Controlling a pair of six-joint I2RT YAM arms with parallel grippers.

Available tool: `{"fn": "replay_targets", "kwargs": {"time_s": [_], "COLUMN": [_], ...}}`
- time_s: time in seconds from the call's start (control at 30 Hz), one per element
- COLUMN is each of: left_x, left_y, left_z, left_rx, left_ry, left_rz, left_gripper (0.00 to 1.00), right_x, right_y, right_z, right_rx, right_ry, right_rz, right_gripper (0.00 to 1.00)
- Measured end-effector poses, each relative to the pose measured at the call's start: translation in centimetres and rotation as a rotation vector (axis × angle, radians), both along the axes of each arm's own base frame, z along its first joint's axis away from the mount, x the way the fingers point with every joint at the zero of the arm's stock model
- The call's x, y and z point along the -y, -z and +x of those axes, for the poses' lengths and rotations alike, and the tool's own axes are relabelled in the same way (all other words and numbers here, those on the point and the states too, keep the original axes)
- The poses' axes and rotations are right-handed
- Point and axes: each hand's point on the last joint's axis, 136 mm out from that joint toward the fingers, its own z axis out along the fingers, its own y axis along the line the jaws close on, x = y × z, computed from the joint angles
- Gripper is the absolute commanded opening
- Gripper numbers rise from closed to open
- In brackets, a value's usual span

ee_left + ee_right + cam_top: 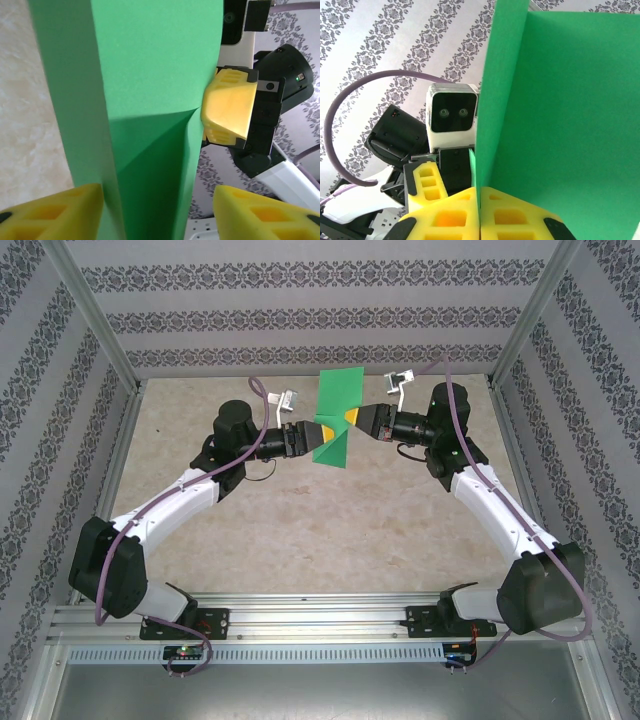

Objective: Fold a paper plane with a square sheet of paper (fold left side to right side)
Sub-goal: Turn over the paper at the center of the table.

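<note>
The square sheet of paper (pixel 338 420) is bright green, folded along a crease and held upright in the air above the middle of the table. My right gripper (pixel 347 419) comes in from the right and is shut on the sheet's edge; in the right wrist view its yellow pads (pixel 450 215) press together on the paper (pixel 570 125). My left gripper (pixel 312 437) reaches in from the left. In the left wrist view its fingers (pixel 55 210) stand apart on either side of the sheet (pixel 150 75), the left one close against it. The right gripper's pads (pixel 230 110) pinch the right edge.
The beige marbled table (pixel 300 520) lies below the raised paper. Patterned walls (pixel 300 300) and metal frame posts (pixel 95 315) close in the back and sides. A metal rail (pixel 320 625) with both arm bases runs along the near edge.
</note>
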Motion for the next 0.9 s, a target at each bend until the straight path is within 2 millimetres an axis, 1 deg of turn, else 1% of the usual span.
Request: {"fn": "replay_targets", "kwargs": {"time_s": [0.1,0.2,0.33,0.4,0.5,0.57,0.67,0.77,0.9], "left_x": [0.1,0.1,0.1,0.0,0.0,-0.2,-0.7,-1.6,-2.8], "left_y": [0.0,0.1,0.6,0.9,1.5,2.6,5.1,7.7,10.5], "left_z": [-0.1,-0.2,-0.2,-0.2,0.0,0.2,0.8,1.3,1.0], "left_rx": [-0.005,-0.010,-0.020,-0.026,-0.029,-0.040,-0.066,-0.072,-0.031], "left_ry": [0.009,0.009,0.008,0.006,-0.005,-0.026,-0.084,-0.161,-0.251], "left_rz": [-0.004,-0.007,-0.001,0.003,0.027,0.064,0.170,0.339,0.598], "left_gripper": [0.34,0.25,0.20,0.18,0.17,0.17,0.14,0.08,0.03], "right_x": [0.0,0.0,0.0,0.1,0.5,1.1,2.8,5.1,8.2], "right_y": [-0.2,-0.2,0.1,0.7,2.0,3.0,4.8,6.8,9.6], "right_z": [0.0,0.0,0.0,0.1,0.2,0.5,1.1,1.6,1.6], "right_rx": [0.004,0.008,0.000,-0.012,-0.035,-0.052,-0.084,-0.108,-0.138], "right_ry": [0.001,0.001,0.002,0.009,0.025,0.054,0.128,0.236,0.366], "right_rz": [0.005,0.006,-0.004,-0.023,-0.062,-0.099,-0.176,-0.286,-0.462], "right_gripper": [0.11,0.14,0.22,0.27,0.35,0.40,0.45,0.51,0.52]}}
